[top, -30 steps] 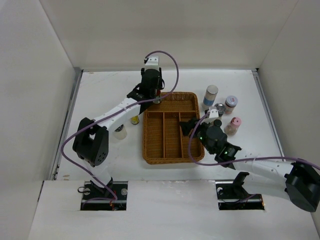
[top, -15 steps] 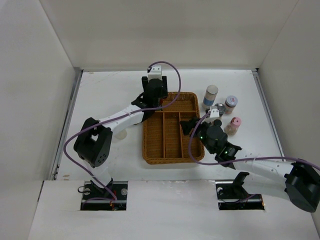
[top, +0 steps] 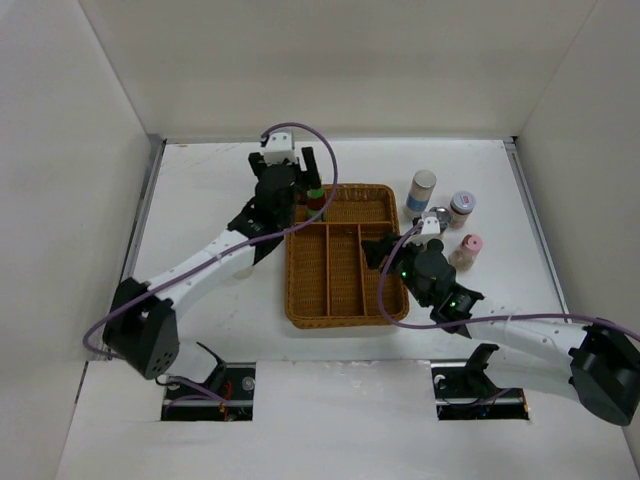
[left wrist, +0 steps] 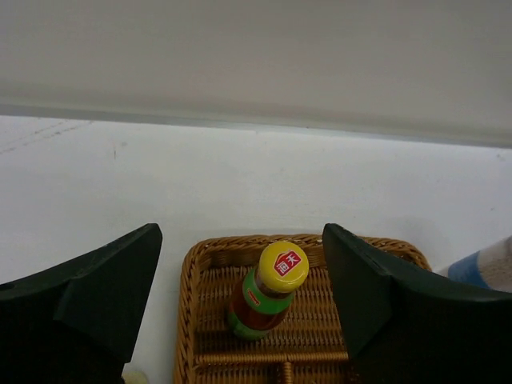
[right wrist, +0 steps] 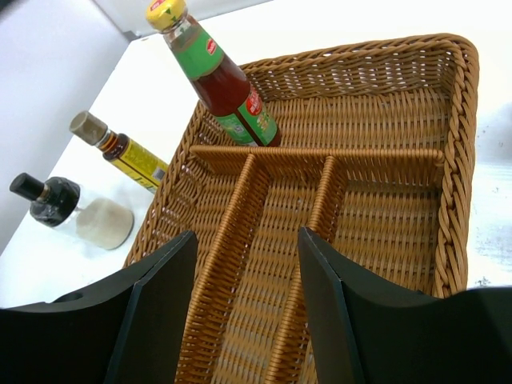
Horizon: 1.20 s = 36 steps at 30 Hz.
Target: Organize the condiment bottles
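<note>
Condiment bottles, count at this moment: one of seven placed.
- Sauce bottle (top: 316,194), yellow cap, upright in the far cross compartment of the wicker tray (top: 335,323), left end.
- Yellow-labelled bottle (right wrist: 132,156) and squat dark-and-white bottle (right wrist: 68,208): on the bench (top: 200,180), left of the tray.
- Blue-labelled (top: 422,190), silver-lidded (top: 439,215), grey-lidded (top: 462,207) and pink-capped (top: 467,250) jars: bench, right of the tray.
- Left tool (left wrist: 240,230): fingers apart, empty, sauce bottle just beyond, released.
- Right tool (right wrist: 246,236): fingers apart, empty, over the long compartments.
</note>
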Available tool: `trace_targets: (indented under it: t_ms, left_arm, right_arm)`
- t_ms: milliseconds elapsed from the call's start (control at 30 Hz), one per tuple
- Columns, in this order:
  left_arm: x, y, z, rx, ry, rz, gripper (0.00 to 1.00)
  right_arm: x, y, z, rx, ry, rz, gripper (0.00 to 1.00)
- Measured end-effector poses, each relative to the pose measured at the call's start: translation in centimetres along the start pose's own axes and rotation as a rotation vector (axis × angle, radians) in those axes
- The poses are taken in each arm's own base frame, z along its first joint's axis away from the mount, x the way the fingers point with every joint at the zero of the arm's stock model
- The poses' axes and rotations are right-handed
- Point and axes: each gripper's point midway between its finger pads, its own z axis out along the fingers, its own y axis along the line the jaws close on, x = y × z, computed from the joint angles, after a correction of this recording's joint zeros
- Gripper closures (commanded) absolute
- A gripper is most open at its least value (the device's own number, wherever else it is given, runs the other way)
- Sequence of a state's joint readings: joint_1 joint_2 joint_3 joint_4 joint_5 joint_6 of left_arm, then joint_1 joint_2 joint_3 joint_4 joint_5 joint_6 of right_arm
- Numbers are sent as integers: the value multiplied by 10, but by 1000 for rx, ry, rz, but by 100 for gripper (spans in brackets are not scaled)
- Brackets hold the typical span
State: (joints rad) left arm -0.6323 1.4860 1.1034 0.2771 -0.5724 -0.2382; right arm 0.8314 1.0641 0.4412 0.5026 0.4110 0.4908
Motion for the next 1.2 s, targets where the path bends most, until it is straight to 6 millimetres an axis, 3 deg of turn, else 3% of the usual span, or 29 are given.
trace_targets:
  t_ms: [100, 167, 233, 433, 733, 1000, 1200]
  left_arm:
    - [-21, 18, -23, -7, -39, -28, 40]
    - [-25, 33, -36, -25, -43, -39, 42]
    - [-19, 49, -46, -54, -21, -40, 41]
    - [36, 81, -54, -135, 139, 28, 41]
    - [101, 99, -48, -199, 301, 109, 47]
    - [112, 113, -51, -251, 310, 104, 54]
    - [112, 120, -49, -267, 305, 87, 75]
  right_arm:
    - [-1, 0, 0, -1, -2, 1, 50]
    - [-3, 1, -1, -4, -8, 5, 65]
    - [-4, 2, -1, -7, -10, 8, 72]
    - [4, 1, 1, -5, 13, 3, 65]
    - [6, -1, 1, -1, 21, -1, 60]
    - [7, -1, 1, -1, 21, -1, 59]
    - [7, -1, 1, -1, 21, -1, 59]
